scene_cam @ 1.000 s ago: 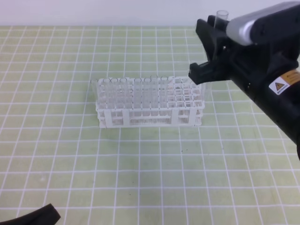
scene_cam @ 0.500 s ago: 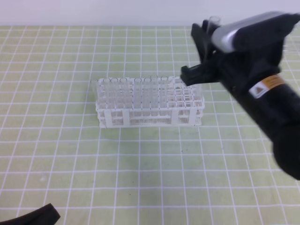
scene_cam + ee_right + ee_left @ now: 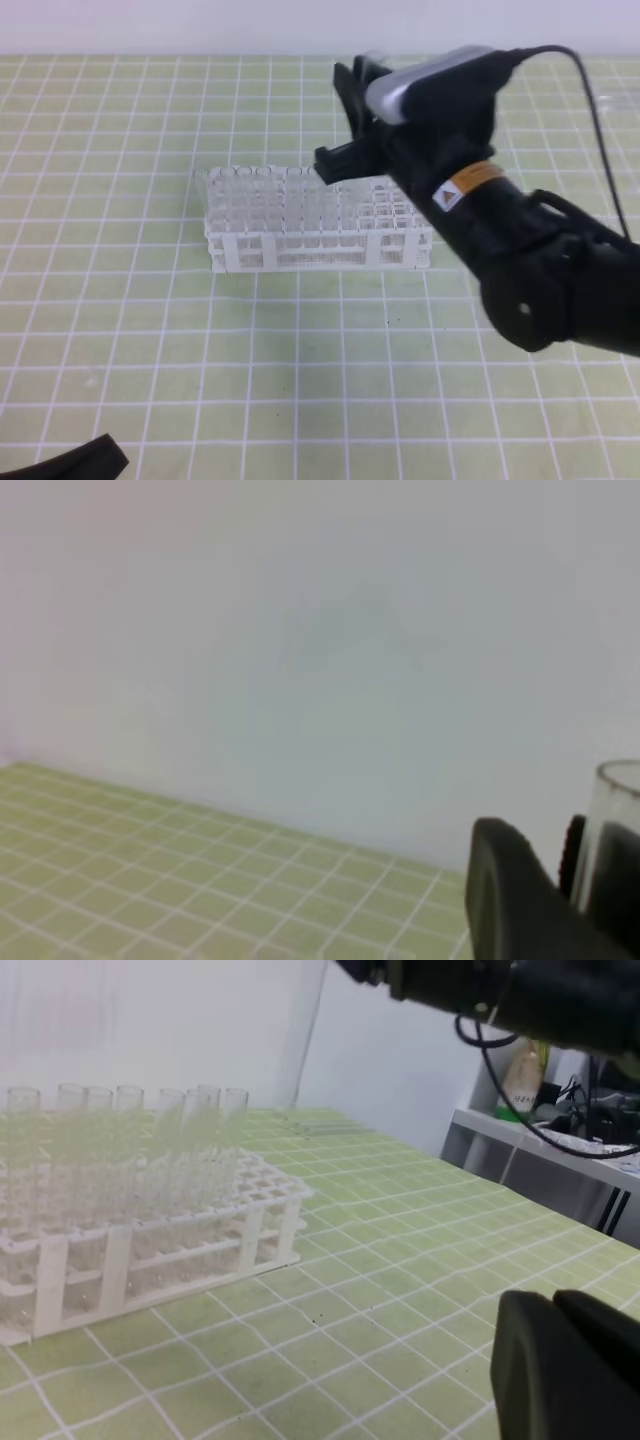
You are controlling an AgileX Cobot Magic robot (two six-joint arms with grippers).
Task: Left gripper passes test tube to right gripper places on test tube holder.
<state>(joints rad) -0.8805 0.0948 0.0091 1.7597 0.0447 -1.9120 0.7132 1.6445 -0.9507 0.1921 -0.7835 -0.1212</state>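
A table (image 3: 120, 330) was seen covered by a pale green mat ruled with a white grid, reaching back to a plain whitish wall (image 3: 200, 25). In the left wrist view the same mat ran toward a white wall and a corner; at the far right a grey bench (image 3: 560, 1155) carried a pale bottle (image 3: 522, 1078) and loose black cables (image 3: 590, 1125), all blurred.

The rack (image 3: 320, 222) stood upright on the mat left of centre, white and latticed, with a row of clear tubes already standing in its back and left holes.

The right gripper (image 3: 345, 125), black with a silver-grey cover and a yellow warning label, was held in the air above the rack's back right part. Its jaws were clamped on the tube (image 3: 374, 62), of which only the rimmed top was seen, sticking up just behind the cover; the lower length was hidden by the jaws and arm. In the right wrist view the tube's rim was seen at the right edge, upright between black fingers (image 3: 505, 900).

The left gripper (image 3: 565, 1360) was seen low at the near edge of the mat, well apart from the rack. Only the blurred backs of its black jaws showed, so whether it was clenched or released could not be told.
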